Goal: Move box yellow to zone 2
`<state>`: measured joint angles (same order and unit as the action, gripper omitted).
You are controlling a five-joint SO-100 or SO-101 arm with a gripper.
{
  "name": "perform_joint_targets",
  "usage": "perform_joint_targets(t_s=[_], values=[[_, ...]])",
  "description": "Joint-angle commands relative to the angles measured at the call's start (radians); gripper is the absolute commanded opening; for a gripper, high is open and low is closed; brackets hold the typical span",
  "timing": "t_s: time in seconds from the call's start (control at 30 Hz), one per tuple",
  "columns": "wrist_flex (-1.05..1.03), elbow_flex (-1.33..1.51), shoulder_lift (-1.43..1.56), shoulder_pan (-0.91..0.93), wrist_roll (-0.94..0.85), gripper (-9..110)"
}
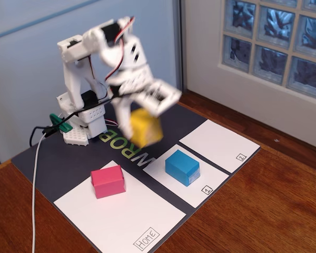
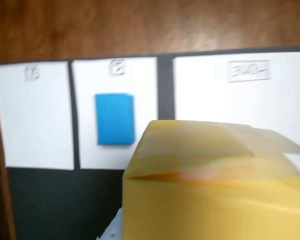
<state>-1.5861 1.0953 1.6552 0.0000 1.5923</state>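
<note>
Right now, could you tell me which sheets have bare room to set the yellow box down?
The sheet marked 2 is entirely bare, at the mat's far right in the fixed view. The sheet marked 1 is crowded by the blue block. The Home sheet is free in front of the pink block.

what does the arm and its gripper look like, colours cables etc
The arm is white plastic with black servo blocks at the joints. Thin red, black and white wires loop over its top. The white gripper is motion-blurred. A white cable trails from the base.
</note>
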Motion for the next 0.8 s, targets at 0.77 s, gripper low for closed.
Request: perform_joint_targets(t_s=[0.77], values=[[0.118,0.46,0.272,-0.563,0.23,-1]])
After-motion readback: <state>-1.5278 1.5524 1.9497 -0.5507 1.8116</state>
